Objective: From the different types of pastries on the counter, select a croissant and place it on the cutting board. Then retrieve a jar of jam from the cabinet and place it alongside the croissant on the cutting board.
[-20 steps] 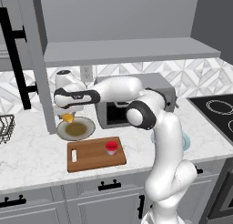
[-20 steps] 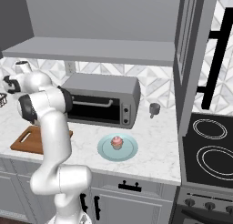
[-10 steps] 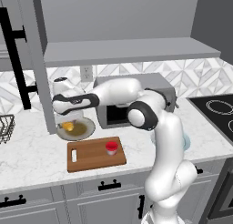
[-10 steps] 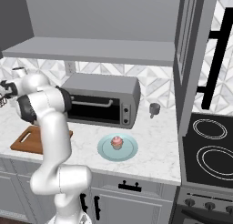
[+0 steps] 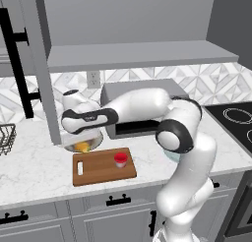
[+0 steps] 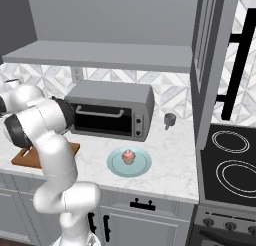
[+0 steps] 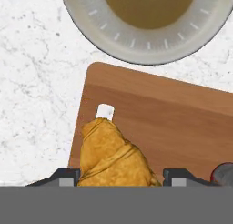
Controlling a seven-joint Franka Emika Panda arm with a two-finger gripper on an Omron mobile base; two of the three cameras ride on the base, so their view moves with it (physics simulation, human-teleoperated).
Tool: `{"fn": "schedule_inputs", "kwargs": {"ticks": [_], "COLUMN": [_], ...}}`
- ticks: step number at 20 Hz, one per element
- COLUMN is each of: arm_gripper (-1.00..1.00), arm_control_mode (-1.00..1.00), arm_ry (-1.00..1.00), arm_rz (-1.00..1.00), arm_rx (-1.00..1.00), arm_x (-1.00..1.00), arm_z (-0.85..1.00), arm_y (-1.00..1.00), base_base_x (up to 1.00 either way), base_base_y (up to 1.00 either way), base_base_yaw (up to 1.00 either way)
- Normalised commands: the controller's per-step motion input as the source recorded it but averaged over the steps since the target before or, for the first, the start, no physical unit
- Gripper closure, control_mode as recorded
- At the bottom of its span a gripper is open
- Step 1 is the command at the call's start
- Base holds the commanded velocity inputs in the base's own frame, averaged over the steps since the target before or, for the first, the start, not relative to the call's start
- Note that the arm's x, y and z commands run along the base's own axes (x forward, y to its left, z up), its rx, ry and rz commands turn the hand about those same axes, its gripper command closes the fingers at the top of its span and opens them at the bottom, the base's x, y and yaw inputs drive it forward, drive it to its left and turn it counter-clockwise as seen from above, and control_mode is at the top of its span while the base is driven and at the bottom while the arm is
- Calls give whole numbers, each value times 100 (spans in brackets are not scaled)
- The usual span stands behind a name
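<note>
On the counter [image 5: 34, 167] stands a round plate [image 7: 145, 22] with a pale rim and a brownish middle. In the hand view nothing lies on the part of it that shows. Just beside this plate lies the cutting board [image 5: 101, 168], a flat brown wooden rectangle with a small white slot [image 7: 105, 111] at one end. On the board stands the jar of jam [image 5: 120, 160], small and red, toward the end away from the slot. Farther along the counter, in front of the toaster oven [image 6: 111, 110], a light blue plate [image 6: 116, 164] carries the pink-frosted cupcake [image 6: 128, 156].

The gripper [image 7: 119, 178] is clenched on the croissant [image 7: 111, 157], which sits between its two dark fingertips. The croissant is golden-yellow, with folded layers and one pointed end. In the hand view it is over the slot end of the board; whether it touches the wood I cannot tell.
</note>
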Motion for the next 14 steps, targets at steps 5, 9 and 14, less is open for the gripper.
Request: {"fn": "schedule_inputs", "kwargs": {"ticks": [5,9,14], "arm_gripper": [100,100,100], "arm_control_mode": [-100,-100,-100], "arm_ry": [0,-5,-12], "arm_rz": [-7,0,0], "arm_rx": [6,3,-2], "arm_x": [-61,-8,3], "arm_z": [-4,-22,-13], "arm_y": [-78,-35,-6], "base_base_x": [0,0,0], "base_base_y": [0,0,0], "base_base_yaw": [0,0,0]}}
